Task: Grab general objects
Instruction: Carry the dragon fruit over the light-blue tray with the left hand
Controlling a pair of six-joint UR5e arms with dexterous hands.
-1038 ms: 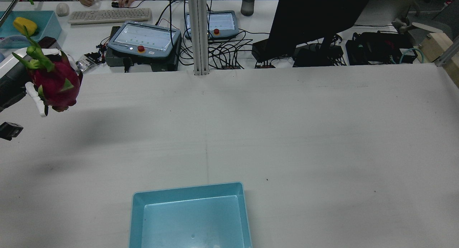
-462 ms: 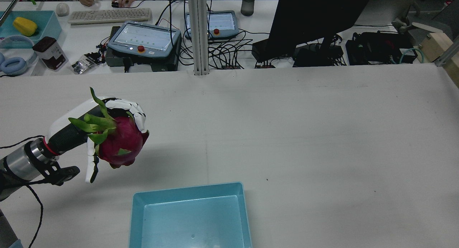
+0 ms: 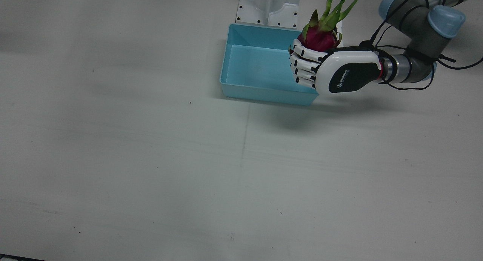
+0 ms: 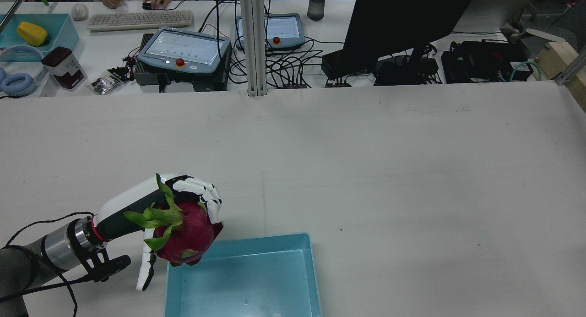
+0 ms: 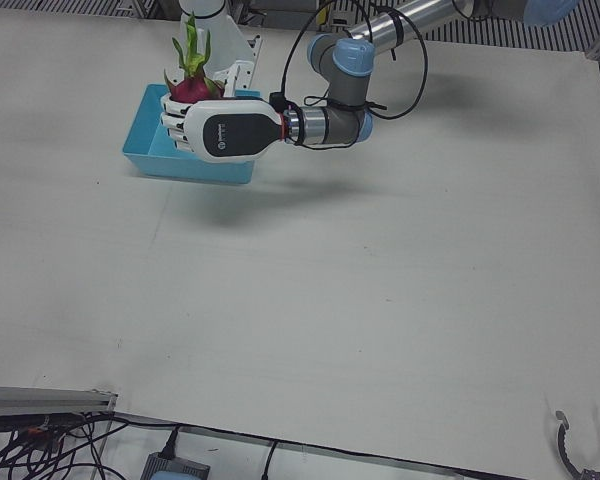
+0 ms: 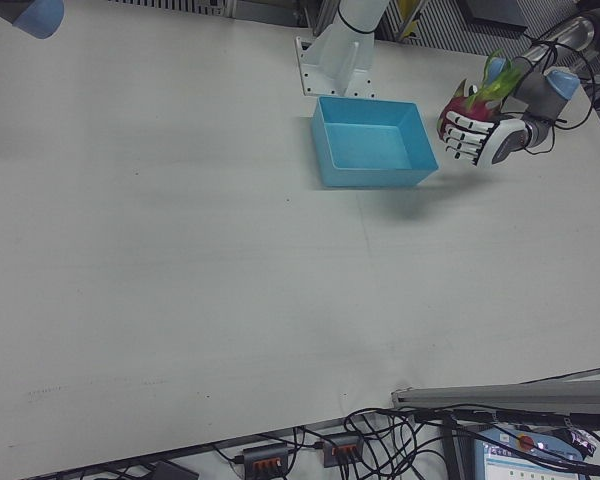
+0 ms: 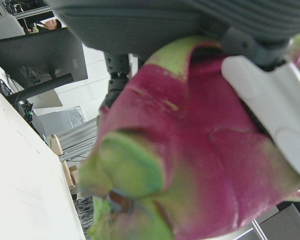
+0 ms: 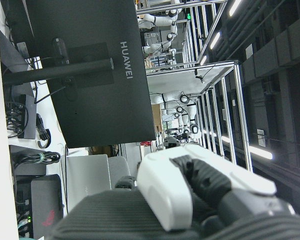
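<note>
Left hand (image 4: 183,207) was wrapped around the dragon fruit (image 4: 185,237), its fingers (image 3: 303,63) curled over the red skin and the fruit's green leafy crown (image 3: 332,8) sticking out free of the grip. Relative to the blue bin (image 3: 260,70), the fruit hung in the air just over the corner nearest the left arm, clear of the desk (image 3: 151,159), with its lower end above the bin's rim in the rear view. The left-front view showed the same hold, hand (image 5: 225,130) and fruit (image 5: 190,85) at the bin's (image 5: 180,165) edge. Close up, the left hand view was filled by the fruit (image 7: 190,165) with a white finger (image 7: 270,105) pressed against it. The right hand (image 8: 190,190) showed only in its own view, well away from the bin; whether it was spread or closed could not be told. The bin's floor lay bare.
</note>
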